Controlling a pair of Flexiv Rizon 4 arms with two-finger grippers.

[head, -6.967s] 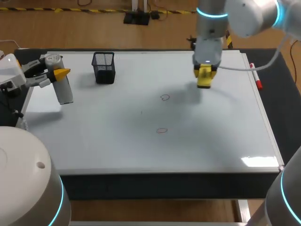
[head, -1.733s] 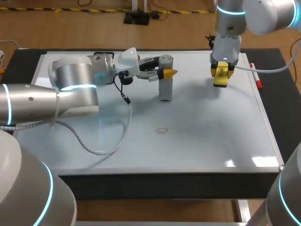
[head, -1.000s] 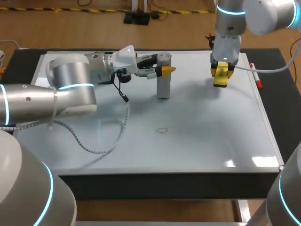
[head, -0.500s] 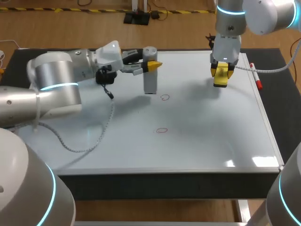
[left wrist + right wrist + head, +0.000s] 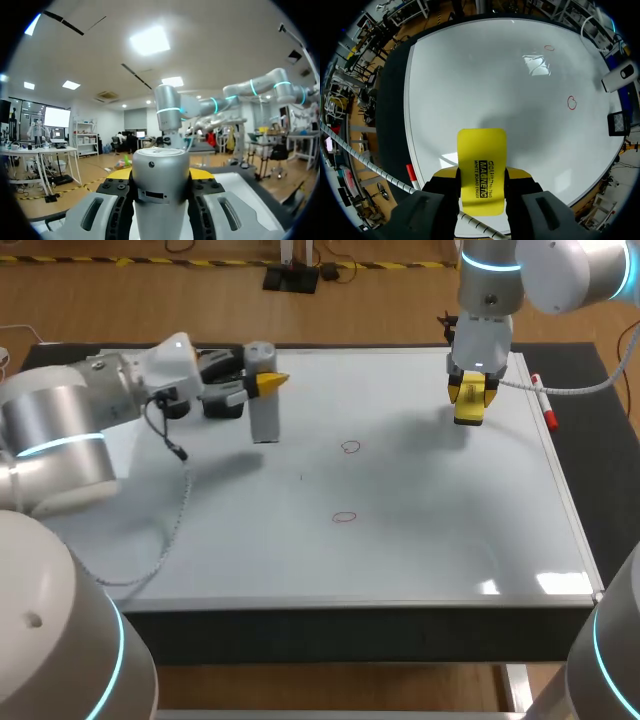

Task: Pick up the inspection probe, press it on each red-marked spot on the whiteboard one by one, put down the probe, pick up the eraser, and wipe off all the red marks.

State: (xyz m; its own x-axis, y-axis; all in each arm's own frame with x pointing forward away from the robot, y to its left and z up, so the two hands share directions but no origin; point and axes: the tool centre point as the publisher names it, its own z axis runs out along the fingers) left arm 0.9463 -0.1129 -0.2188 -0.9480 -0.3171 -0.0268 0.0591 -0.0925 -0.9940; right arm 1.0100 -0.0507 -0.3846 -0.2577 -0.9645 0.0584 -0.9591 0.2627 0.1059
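Whiteboard point(image 5: 430, 540) on surface carries far mark point(image 5: 349, 447), near mark point(image 5: 344, 517), both unwiped. Left gripper point(image 5: 262, 382) clamps probe point(image 5: 264, 425), upright, well off marks, beside cup point(image 5: 618, 123). My worry: clipping cup on put-down. Right gripper point(image 5: 470, 400) grips eraser point(image 5: 481, 150) above board; tilted contact would smear.

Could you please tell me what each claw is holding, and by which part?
The left claw grips the inspection probe near its upper end; the right claw grips the yellow eraser by its long sides, one end sticking out ahead.

Yellow eraser point(image 5: 481, 167), silver probe point(image 5: 263, 412), red marks point(image 5: 349, 447)
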